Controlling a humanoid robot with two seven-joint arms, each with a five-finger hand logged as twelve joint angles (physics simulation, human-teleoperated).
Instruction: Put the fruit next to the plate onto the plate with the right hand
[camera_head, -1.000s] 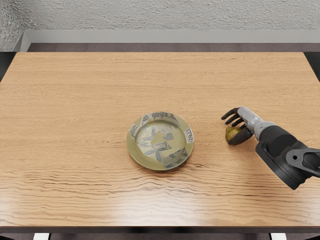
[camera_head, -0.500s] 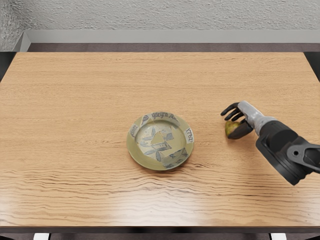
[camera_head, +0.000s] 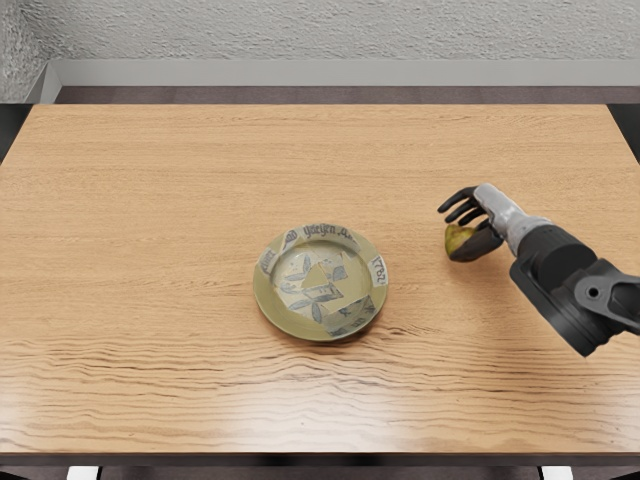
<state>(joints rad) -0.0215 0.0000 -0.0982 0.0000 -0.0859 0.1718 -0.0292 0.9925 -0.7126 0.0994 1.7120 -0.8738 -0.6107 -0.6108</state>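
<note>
A small yellow-green fruit (camera_head: 456, 238) sits inside my right hand (camera_head: 464, 228), whose dark fingers curl around it. It appears lifted slightly off the wood, right of the plate. The round olive plate (camera_head: 268, 300) with blue and white painted patterns lies on the table's middle, about a hand's width left of the fruit. The right forearm (camera_head: 565, 290) comes in from the right edge. Part of the fruit is hidden by the fingers.
The wooden table (camera_head: 180, 180) fills the view, with a grey wall ledge (camera_head: 320, 72) behind its far edge. Nothing else stands on the wood around the plate.
My right hand with the fruit has risen and drifted slightly up and left in the picture. The plate has not moved.
</note>
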